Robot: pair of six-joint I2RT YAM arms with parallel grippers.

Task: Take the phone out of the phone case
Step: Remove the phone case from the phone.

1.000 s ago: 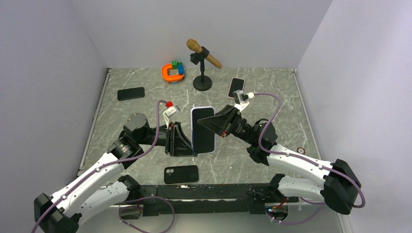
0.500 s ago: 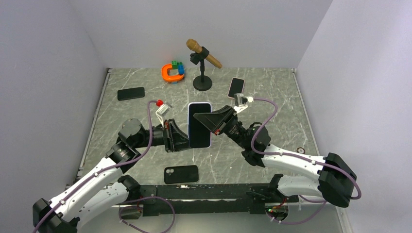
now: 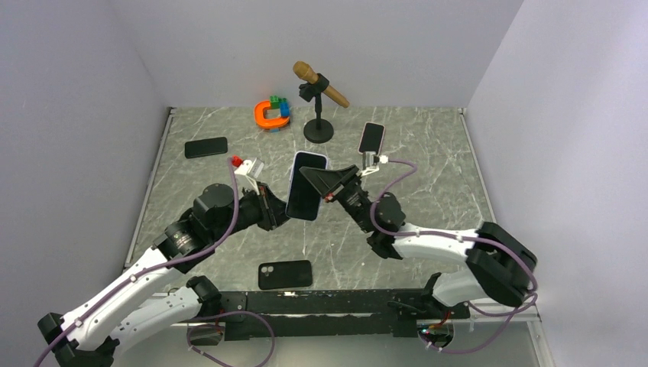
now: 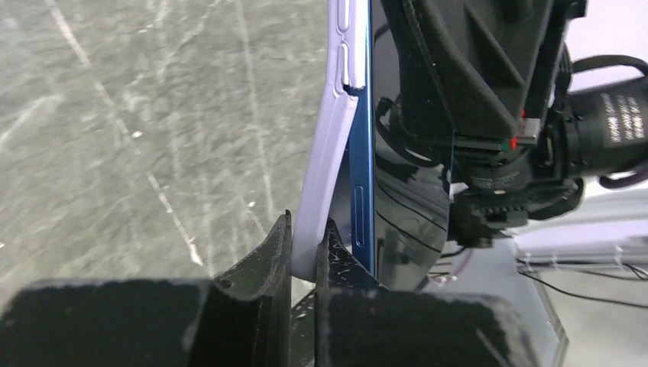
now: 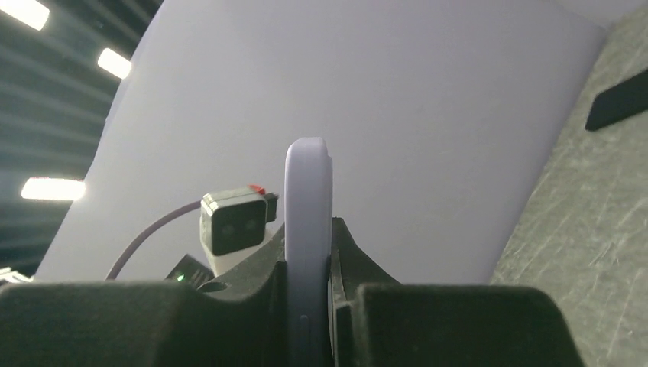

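A blue phone (image 3: 306, 187) in a lilac case is held in the air above the middle of the table, screen up and tilted. My left gripper (image 3: 283, 212) is shut on the case's lower left edge. In the left wrist view the lilac case (image 4: 325, 153) is bent away from the phone's blue side (image 4: 362, 153) at my gripper (image 4: 306, 237). My right gripper (image 3: 319, 180) is shut across the phone and case from the right. In the right wrist view the lilac edge (image 5: 308, 199) stands between the fingers of my right gripper (image 5: 309, 256).
A black phone (image 3: 205, 147) lies at the back left. A black phone or case with its camera side up (image 3: 285, 274) lies near the front edge. Another phone (image 3: 372, 137), a microphone on a stand (image 3: 319, 88) and an orange, blue and green toy (image 3: 273, 112) are at the back.
Both grippers have carried the phone toward the back left and tilted it. The left gripper has moved mostly toward the back. The right stays shut on it, and the left has just closed.
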